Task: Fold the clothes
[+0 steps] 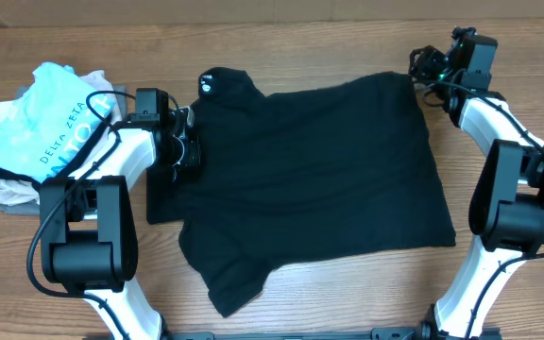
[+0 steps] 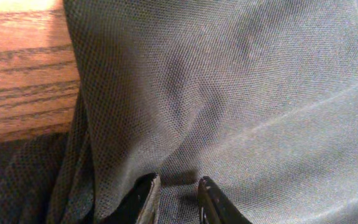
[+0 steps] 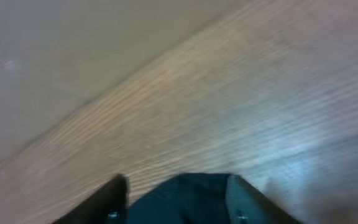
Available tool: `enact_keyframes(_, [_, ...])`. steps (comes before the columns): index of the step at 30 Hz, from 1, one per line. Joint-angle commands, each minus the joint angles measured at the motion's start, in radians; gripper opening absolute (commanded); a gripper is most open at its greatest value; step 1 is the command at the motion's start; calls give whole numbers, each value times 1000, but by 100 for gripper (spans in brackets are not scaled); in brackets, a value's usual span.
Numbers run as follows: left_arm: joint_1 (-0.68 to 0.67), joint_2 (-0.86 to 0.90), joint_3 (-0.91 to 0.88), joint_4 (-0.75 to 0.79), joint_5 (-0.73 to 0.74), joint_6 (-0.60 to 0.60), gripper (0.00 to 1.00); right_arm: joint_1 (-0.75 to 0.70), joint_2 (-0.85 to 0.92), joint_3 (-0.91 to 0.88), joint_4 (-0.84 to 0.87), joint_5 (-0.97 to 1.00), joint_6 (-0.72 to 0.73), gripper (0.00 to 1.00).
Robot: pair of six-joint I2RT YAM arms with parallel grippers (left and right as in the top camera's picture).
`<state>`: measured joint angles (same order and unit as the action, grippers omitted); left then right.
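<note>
**Black shirt spread on the table, one gripper at each side**

We are looking down on the black shirt [image 1: 319, 170], which is lying mostly flat across the middle of the table [image 1: 348, 307]. Its collar end, carrying a small white print [image 1: 209, 85], is pointing toward 11 o'clock. One sleeve [image 1: 229, 283] is trailing off toward 7 o'clock.

The left gripper [image 1: 187, 142] is sitting at the shirt's 9 o'clock edge, over the cloth. In the left wrist view we are seeing its jaws standing narrow. A ridge of the dark weave is running up between the two fingers [image 2: 149, 196] and creases are fanning away from that spot, but we are reading it as part open over the shirt, not pinching it.

The right gripper [image 1: 425, 64] is hanging at the shirt's 1 o'clock corner. Its wrist view is coming through badly blurred. We are making out the jaws standing well apart with dark cloth showing between them, and as far as we can tell they are not pressing on it.

At the table's 9 o'clock side, beyond the left gripper, a light-blue shirt [image 1: 50, 118] with dark blue lettering is resting on top of white and grey clothes [image 1: 3, 189].
</note>
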<state>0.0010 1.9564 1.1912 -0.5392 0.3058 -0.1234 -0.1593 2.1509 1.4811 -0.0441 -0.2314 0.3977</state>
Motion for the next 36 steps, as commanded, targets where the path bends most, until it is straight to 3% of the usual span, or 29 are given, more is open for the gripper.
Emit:
enact_keyframes(1, [18, 42, -17, -16, -76, 4, 26, -41, -39, 14, -46, 17, -2, 63])
enact_keyframes(5, [18, 42, -16, -16, -76, 12, 30, -98, -56, 14, -212, -71, -6, 64])
enact_keyframes(9, [18, 42, -14, -18, -72, 13, 33, -152, -55, 11, -411, -111, -17, 54])
enact_keyframes(15, [18, 41, 6, -21, -67, 16, 32, -142, -48, 11, -509, -166, -204, 53])
enact_keyframes(19, [18, 40, 49, -55, -37, 23, 31, -93, -47, 11, -541, -163, -255, 49])
enact_keyframes(21, [18, 40, 82, -91, -36, 25, 32, -76, -47, 11, -554, -159, -269, 38])
enact_keyframes(23, [18, 39, 117, -129, -35, 38, 31, -68, -47, 11, -556, -103, -259, 13])
enact_keyframes(25, [18, 38, 152, -171, -35, 61, 30, -68, -47, 11, -540, -6, -202, 4])
enact_keyframes(30, [18, 38, 217, -243, -53, 110, 29, -118, -48, 32, -468, 17, -180, 4])
enact_keyframes(31, [18, 38, 222, -246, -55, 112, 30, -131, -49, 40, -463, 13, -180, 9])
enact_keyframes(32, [18, 38, 224, -247, -54, 114, 30, -147, -49, 50, -462, 10, -180, 25])
enact_keyframes(33, [18, 38, 224, -247, -54, 114, 30, -160, -49, 59, -468, 10, -181, 29])
enact_keyframes(36, [18, 38, 224, -246, -54, 117, 30, -196, -49, 79, -520, -15, -180, 25])
